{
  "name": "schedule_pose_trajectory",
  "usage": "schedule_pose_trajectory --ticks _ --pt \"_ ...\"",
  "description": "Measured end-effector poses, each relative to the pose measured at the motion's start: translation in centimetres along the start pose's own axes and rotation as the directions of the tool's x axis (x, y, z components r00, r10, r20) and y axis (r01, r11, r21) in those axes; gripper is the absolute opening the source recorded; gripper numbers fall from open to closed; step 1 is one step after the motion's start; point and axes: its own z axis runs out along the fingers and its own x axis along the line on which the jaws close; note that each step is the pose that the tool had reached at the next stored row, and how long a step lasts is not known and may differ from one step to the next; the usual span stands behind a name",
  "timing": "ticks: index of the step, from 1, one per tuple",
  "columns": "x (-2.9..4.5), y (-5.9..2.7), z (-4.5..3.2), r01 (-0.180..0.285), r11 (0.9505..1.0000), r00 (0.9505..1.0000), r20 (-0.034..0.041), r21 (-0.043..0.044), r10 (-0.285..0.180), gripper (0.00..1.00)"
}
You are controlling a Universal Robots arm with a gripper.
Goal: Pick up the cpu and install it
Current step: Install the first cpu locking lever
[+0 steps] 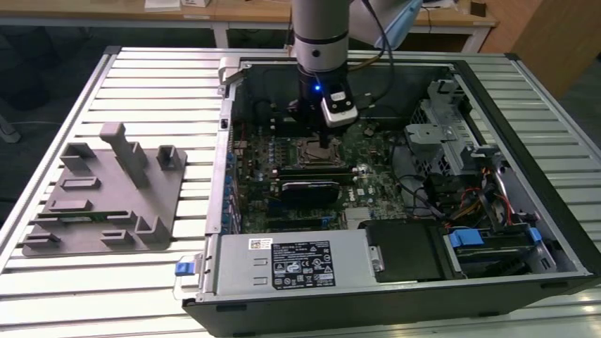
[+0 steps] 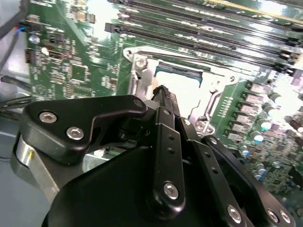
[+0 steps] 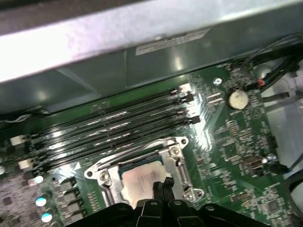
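looks like we're at the install step: cpu [image 3: 139, 182] already sits in the socket [image 3: 177, 163] on the motherboard [image 3: 227, 137], gripper [image 3: 162, 186] fingers pinched together right over it, holding nothing, maybe touching it

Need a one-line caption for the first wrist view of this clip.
Pincer poised over the cpu sitting in the motherboard socket, beside four memory slots.

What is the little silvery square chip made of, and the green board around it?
The little silvery square chip looks topped with brushed metal: grey with a dull sheen. The green board looks like glossy lacquered circuit board, glinting under the light; its core cannot be seen.
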Motion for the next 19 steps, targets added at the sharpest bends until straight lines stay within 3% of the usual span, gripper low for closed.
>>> schedule_pose_trajectory --ticks 6,14,19 --pt "-0.02 0.0 0.07 0.005 0.9997 0.9971 -0.0755 0.0251 -0.003 0.11" --pt "-0.02 0.0 0.04 0.005 0.9997 0.997 -0.0772 0.0257 -0.003 0.11" --pt "-0.08 0.0 -0.43 0.006 0.9997 0.997 -0.0772 0.0256 -0.004 0.11"
